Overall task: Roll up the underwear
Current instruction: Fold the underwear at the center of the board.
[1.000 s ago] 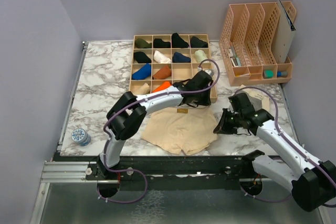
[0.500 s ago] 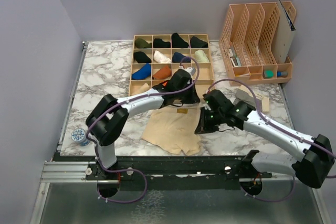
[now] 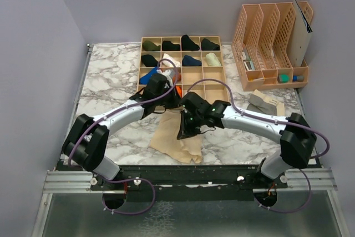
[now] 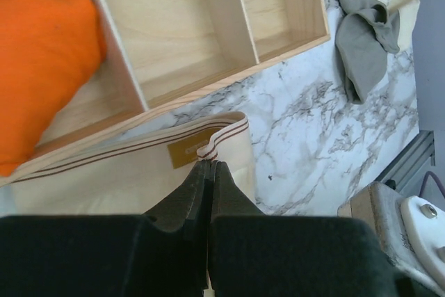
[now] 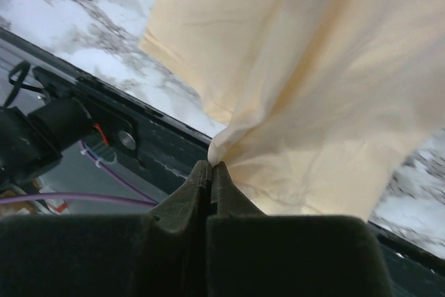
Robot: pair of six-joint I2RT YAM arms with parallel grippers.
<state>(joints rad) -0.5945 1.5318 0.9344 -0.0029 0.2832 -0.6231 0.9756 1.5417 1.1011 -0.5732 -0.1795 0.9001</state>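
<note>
**A:** At the near edge of the marble table [image 3: 111, 76], what's hard to see?

**B:** From above, both arms cover the far part of the beige underwear [image 3: 173, 140]. The left gripper [image 4: 208, 165] is clamped on its striped waistband, just beside the wooden tray [image 3: 213, 77]. The right gripper [image 5: 211, 165] pinches a fold of its cloth.

**A:** And the grey underwear [image 3: 263, 102]?

**B:** Crumpled, well off to the right. Plain lilac walls all round.

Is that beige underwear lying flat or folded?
The beige underwear is mid-fold, not flat: the left gripper pinches its waistband, the right gripper a lifted edge.
</note>
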